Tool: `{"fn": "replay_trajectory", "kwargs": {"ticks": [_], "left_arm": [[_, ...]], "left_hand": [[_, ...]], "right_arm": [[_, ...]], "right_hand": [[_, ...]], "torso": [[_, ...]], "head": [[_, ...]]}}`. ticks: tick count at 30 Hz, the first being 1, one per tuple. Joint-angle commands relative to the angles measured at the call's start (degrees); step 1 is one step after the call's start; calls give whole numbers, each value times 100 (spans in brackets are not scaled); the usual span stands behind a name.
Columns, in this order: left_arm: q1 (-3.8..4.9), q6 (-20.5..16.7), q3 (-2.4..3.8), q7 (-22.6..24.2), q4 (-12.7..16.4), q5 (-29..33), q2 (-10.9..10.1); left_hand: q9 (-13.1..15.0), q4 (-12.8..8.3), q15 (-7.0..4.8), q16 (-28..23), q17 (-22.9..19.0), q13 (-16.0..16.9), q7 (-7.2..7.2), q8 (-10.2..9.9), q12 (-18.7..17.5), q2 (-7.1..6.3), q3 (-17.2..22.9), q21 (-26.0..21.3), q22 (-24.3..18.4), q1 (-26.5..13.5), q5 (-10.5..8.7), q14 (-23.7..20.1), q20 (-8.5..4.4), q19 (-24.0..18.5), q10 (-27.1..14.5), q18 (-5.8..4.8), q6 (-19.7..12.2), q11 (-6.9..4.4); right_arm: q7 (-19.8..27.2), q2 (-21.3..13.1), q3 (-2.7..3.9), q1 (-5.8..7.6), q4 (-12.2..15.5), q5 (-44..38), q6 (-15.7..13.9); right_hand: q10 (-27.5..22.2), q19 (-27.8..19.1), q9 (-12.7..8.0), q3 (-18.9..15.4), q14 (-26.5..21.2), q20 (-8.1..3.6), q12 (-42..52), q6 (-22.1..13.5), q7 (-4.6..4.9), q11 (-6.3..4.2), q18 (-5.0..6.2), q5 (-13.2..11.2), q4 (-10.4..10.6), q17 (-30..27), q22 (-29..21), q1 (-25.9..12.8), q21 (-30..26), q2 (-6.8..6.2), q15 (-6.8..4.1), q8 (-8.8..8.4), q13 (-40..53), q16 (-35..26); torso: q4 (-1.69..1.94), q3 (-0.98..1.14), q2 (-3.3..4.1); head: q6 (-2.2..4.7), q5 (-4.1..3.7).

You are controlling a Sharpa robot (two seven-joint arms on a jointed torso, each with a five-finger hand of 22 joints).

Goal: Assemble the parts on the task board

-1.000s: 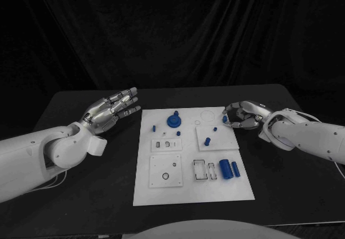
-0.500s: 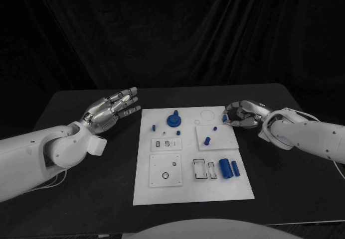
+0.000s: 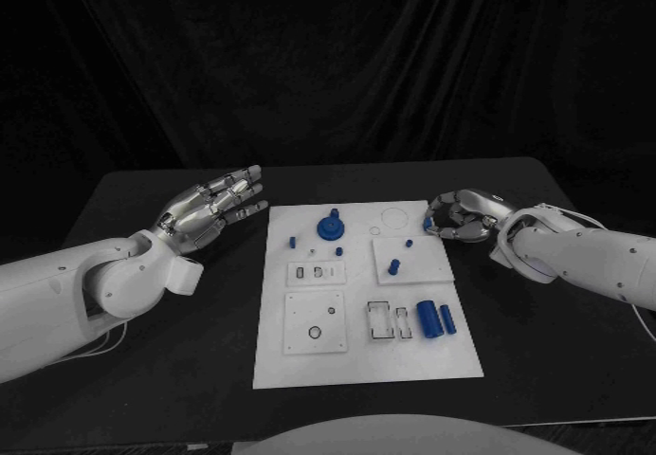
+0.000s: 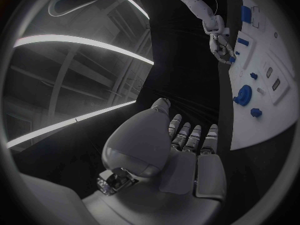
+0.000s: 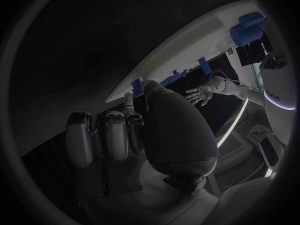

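The white task board [image 3: 369, 355] lies in the middle of the black table. A large round blue part [image 3: 330, 228] stands near its far edge, with small blue pegs [image 3: 393, 268] around it and two blue cylinders [image 3: 436, 320] lower right. My right hand [image 3: 460, 217] hovers at the board's far right corner, fingers curled, pinching a small blue part [image 3: 428, 226]; the right wrist view shows that blue part [image 5: 136, 88] at the thumb tip. My left hand [image 3: 212, 207] is raised left of the board, fingers spread and holding nothing; in the left wrist view it [image 4: 184, 152] faces the board [image 4: 275, 110].
Several raised white blocks with slots and holes [image 3: 315, 324] sit on the board. Bare black table [image 3: 547, 332] lies on both sides of the board, and a dark curtain hangs behind the table.
My right hand has edged slightly toward the far side with the small blue part in it. The left hand has stayed in place.
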Motion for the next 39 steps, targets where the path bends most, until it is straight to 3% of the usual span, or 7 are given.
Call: {"fn": "replay_trajectory", "kwargs": {"ticks": [1, 18, 22, 23, 26, 29, 39], "left_arm": [[-11, 82, 6, 44, 3, 12, 14], [-21, 101, 6, 15, -13, 12, 15], [-23, 105, 6, 6, -15, 12, 15], [-24, 105, 6, 5, -16, 12, 15], [-25, 109, 6, 1, -20, 12, 19], [-27, 117, 6, -5, -23, 12, 27], [-33, 122, 6, -35, -29, 12, 30]], "left_hand": [[5, 1, 21, 25, 0, -3, 36, 19, 37, 10, 24, 12, 1, 45, 36, -10, -10, 10, -2, 101, -10, -25], [3, 2, 21, 25, 0, -3, 32, 17, 37, 9, 29, 11, 1, 45, 36, -11, -11, 9, -5, 100, -23, -23], [3, 2, 21, 25, 0, -3, 32, 17, 37, 9, 29, 11, 1, 45, 36, -11, -11, 9, -5, 100, -23, -23], [3, 2, 21, 25, 0, -3, 32, 17, 37, 9, 29, 11, 1, 45, 36, -11, -11, 9, -5, 100, -23, -23], [3, 2, 21, 25, 0, -3, 32, 17, 37, 9, 29, 11, 1, 45, 36, -11, -11, 9, -5, 100, -23, -23], [2, 3, 23, 21, -1, -4, 25, 15, 35, 7, 34, 9, 0, 44, 34, -15, -10, 6, -10, 100, -34, -16], [2, 3, 23, 21, -1, -4, 25, 15, 35, 7, 34, 9, 0, 44, 34, -15, -10, 6, -10, 100, -34, -16]], "right_arm": [[-70, 8, -1, -23, -5, -41, 20], [-22, 47, -1, -30, -12, -41, 43], [-12, 46, -1, -32, -11, -41, 34], [-10, 46, -1, -32, -11, -41, 32], [-5, 46, -1, -34, -11, -41, 25], [-5, 47, -1, -35, -10, -41, 26], [-1, 39, -1, -36, -6, -41, 29]], "right_hand": [[597, 599, 12, 22, 606, 38, 15, 54, -11, 35, -36, 33, -2, 1508, 1499, 28, -7, 27, 35, 43, 1508, 15], [597, 594, -34, -18, 606, 16, 15, -245, -39, 9, -34, -257, 0, 1508, 1496, 118, -14, -72, 10, 88, 1508, 15], [597, 595, -9, 14, 606, 10, 15, -143, -44, 3, -34, -87, -5, 1508, 1496, 193, -14, -47, 5, 220, 1508, 15], [597, 592, 29, 32, 606, 5, 15, -56, -50, -3, -33, 66, -5, 1508, 1495, 224, -18, -32, 2, 339, 1508, 15], [597, 592, 75, 48, 606, 1, 15, -3, -57, -9, -33, 201, -9, 1508, 1495, 253, -17, -19, -4, 467, 1508, 15], [597, 592, 189, 69, 606, -6, 15, 101, -65, -17, -33, 377, -14, 1508, 1495, 280, -17, 7, -11, 718, 1508, 15], [597, 581, 284, 111, 606, -11, 15, 159, -69, -21, -29, 587, -13, 1508, 1489, 297, -31, 30, -17, 928, 1508, 15]], "torso": [[2, 3, 2], [3, 0, 1], [2, 0, 0], [2, 0, 0], [1, -1, -1], [-1, 0, -2], [-2, 0, 0]], "head": [[-3, -11], [-31, 1], [-35, 0], [-38, 0], [-43, 1], [-42, -2], [-51, 1]]}}
